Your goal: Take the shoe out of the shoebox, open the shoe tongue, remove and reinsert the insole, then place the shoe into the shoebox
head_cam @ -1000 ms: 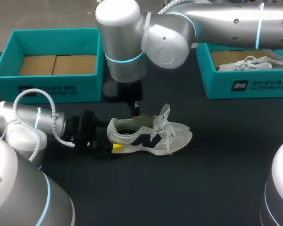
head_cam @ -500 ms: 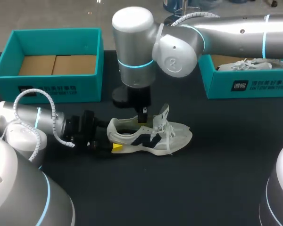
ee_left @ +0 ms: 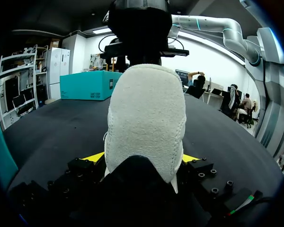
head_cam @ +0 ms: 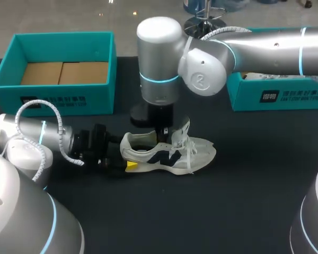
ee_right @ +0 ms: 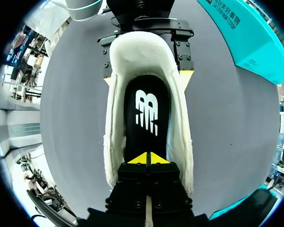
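Note:
A white sneaker with dark side panels lies on its sole on the black table, toe to the right. My left gripper holds its heel from the left; the padded heel fills the gap between the two yellow tips. My right gripper points straight down into the shoe's mouth. In the right wrist view its yellow tips are pressed together, shut on nothing, just above the black insole. The tongue and laces stand up beside it.
A teal shoebox with a bare cardboard bottom stands at the back left. A second teal box at the back right holds another white shoe, partly hidden by my right arm. Bare black table lies in front of the sneaker.
My right arm has shifted to the right along the shoe, from over the heel toward the tongue, and dropped slightly. The left gripper and the shoe have stayed in place.

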You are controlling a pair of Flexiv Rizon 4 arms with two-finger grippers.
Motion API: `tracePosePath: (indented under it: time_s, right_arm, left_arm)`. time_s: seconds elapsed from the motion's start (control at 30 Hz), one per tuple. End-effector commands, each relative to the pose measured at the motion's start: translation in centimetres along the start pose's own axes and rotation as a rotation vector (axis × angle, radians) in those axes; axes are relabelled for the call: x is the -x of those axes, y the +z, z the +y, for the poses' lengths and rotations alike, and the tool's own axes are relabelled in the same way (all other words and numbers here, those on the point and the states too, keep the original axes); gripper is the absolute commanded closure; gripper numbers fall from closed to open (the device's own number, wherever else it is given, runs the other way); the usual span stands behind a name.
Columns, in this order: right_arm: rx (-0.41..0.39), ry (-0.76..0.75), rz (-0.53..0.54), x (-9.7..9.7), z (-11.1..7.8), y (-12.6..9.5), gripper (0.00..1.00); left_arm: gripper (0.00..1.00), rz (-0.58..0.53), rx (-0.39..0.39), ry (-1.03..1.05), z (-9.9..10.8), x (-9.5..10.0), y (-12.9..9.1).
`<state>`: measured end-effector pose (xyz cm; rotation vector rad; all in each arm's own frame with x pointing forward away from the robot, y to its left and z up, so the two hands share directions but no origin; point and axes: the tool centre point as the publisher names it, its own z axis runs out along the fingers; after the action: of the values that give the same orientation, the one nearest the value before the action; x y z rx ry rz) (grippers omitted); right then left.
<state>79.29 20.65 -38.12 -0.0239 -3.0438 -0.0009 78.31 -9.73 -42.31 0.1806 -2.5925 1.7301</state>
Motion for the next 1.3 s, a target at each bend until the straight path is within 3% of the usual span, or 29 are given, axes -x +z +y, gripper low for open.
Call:
tracePosePath:
  time_s: [0.03,0.13,0.23,0.4,0.67,0.97,1.2,1.23,1.3]
  right_arm:
    - [0.006,-0.004,-0.005,0.7,0.1,0.8,1.00]
    - [0.008,-0.006,-0.008,1.1,0.2,1.1,1.00]
    - [0.012,-0.010,-0.009,1.4,0.3,1.4,0.87]
    - [0.018,-0.014,-0.008,1.5,0.2,1.5,0.79]
    - [0.028,-0.020,-0.009,1.8,0.6,2.0,0.82]
    - [0.049,-0.033,-0.018,1.6,1.4,3.1,0.64]
    - [0.088,-0.055,0.038,1.0,1.7,4.0,0.66]
    - [0.092,-0.055,0.045,0.9,1.7,4.0,0.69]
    - [0.098,-0.048,0.060,0.6,1.7,4.2,0.85]
  left_arm:
    - [1.00,0.000,0.001,0.000,0.0,0.0,0.1]
    - [1.00,0.000,0.001,0.000,0.0,0.0,0.1]
    - [1.00,0.000,0.001,0.000,0.0,0.0,0.1]
    - [1.00,0.000,0.001,0.000,0.0,0.0,0.1]
    - [1.00,0.000,0.001,0.000,0.0,0.0,0.1]
    - [1.00,0.000,0.001,0.000,0.0,0.0,0.1]
    - [1.00,0.000,0.001,0.000,0.0,0.0,0.1]
    - [1.00,0.000,0.001,0.000,0.0,0.0,0.1]
    - [1.00,0.000,0.001,0.000,0.0,0.0,0.1]
